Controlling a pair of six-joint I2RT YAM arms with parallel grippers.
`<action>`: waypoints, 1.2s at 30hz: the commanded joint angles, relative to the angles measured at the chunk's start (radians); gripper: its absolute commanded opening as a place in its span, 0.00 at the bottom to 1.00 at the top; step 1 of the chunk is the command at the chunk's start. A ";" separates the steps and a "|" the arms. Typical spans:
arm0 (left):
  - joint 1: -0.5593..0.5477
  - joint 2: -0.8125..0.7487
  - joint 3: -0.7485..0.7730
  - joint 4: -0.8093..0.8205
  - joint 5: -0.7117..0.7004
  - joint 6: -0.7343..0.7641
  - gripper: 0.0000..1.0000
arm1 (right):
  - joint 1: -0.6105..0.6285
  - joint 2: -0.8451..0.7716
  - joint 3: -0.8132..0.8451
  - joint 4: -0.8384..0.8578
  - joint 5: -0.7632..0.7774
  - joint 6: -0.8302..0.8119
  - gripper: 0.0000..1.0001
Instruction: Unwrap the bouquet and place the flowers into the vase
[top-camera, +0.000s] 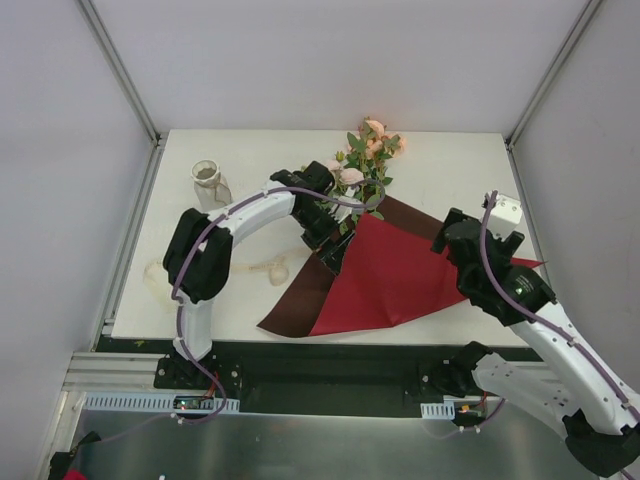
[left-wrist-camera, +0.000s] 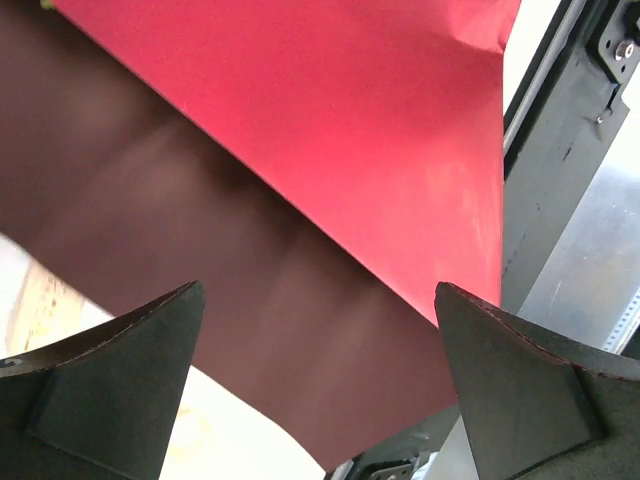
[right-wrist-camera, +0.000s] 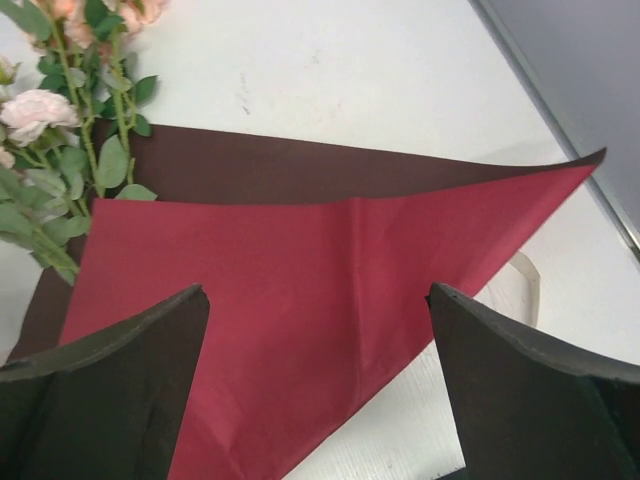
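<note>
Seen from above, the left claw (top-camera: 335, 252) hangs spread wide over the foot of the flowers (top-camera: 365, 158). Their blooms lie beyond it, away from the arm bases. The opened paper (top-camera: 395, 275) lies flat beneath it and out to its right. The vase (top-camera: 208, 180) stands upright, well apart on its left. The right claw (top-camera: 462, 232) hovers near the paper's right corner.

In the left wrist view, the left claw (left-wrist-camera: 317, 290) gapes with nothing between its fingers. Below it is only paper (left-wrist-camera: 330, 130), one face red and the other dark brown. No stems show here.

In the right wrist view, the right claw (right-wrist-camera: 318, 290) is likewise spread and empty over the red sheet. The flowers (right-wrist-camera: 85, 150) lie ahead and to its left.

The stems look thin, light and springy, and the blooms would crush easily. The best hold is probably low on the bunched stems, below the leaves. The paper looks light and smooth and likely to slide underneath. The vase is small and wide-mouthed, and it may tip if the stems push it sideways.
</note>
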 joint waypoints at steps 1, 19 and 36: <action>-0.021 0.085 0.092 -0.011 0.118 -0.022 0.99 | -0.047 -0.009 0.072 0.093 -0.135 -0.122 0.94; -0.058 0.121 0.079 -0.011 0.097 0.008 0.00 | -0.202 -0.016 0.190 0.120 -0.339 -0.140 0.89; -0.062 -0.217 -0.001 -0.038 -0.462 0.315 0.00 | -0.255 -0.005 0.178 0.165 -0.436 -0.108 0.88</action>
